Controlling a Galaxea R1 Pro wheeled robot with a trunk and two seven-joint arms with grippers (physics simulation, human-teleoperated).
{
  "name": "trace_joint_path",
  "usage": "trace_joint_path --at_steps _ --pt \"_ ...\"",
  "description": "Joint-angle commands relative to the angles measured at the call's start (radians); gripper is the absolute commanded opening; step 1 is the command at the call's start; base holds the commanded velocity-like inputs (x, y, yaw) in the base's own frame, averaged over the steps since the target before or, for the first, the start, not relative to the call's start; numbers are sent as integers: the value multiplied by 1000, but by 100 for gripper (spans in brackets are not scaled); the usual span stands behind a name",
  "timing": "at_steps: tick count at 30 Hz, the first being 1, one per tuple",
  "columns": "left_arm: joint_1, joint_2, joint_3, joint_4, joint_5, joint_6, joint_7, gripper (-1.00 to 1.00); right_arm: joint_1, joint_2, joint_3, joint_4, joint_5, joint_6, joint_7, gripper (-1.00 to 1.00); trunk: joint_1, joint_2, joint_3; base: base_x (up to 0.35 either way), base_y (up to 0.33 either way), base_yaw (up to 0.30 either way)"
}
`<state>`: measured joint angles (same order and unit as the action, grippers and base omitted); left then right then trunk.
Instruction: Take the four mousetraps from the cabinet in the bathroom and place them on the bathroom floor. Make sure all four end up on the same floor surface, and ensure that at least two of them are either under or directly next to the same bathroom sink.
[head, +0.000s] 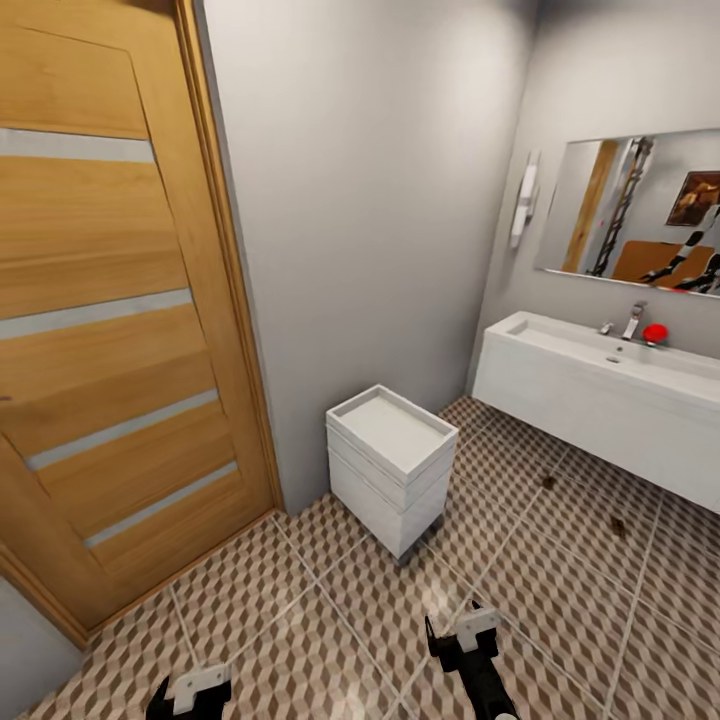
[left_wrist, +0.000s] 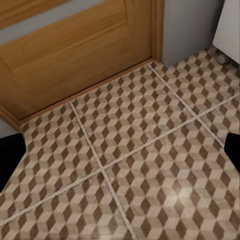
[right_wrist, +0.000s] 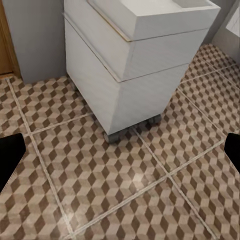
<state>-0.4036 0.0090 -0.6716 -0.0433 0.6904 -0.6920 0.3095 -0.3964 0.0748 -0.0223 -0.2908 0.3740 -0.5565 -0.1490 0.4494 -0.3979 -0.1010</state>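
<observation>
Mousetraps were seen as two small brown items (head: 548, 482) (head: 618, 526) on the bathroom floor (head: 300, 650), just before the bathroom sink (head: 590, 400) at far right. Both the left gripper (head: 190, 690) and right gripper (head: 462, 635) were held wide open (nothing gripped) near a white drawer unit (head: 392, 465).

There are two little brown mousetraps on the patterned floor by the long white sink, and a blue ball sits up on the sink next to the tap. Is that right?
Nearly. The head view shows the ball is red, not blue. It does sit on the long white sink beside the tap, and two small brown mousetraps do lie on the patterned floor by that sink.
</observation>
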Motion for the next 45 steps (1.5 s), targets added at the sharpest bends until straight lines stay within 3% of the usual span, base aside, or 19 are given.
trace_joint_path --at_steps 1,30,45 --pt "0 0 -8 -1 0 0 10 100 -1 0 -2 1 11 -2 -7 100 1 -2 -3 0 0 247" --pt "-1 -4 -8 2 0 0 10 100 -1 0 -2 11 11 -2 -7 100 1 -2 -17 -1 4 248" --pt "-1 -7 -8 5 0 0 10 100 -1 0 -2 12 12 -2 -7 100 1 -2 -25 -192 191 248"
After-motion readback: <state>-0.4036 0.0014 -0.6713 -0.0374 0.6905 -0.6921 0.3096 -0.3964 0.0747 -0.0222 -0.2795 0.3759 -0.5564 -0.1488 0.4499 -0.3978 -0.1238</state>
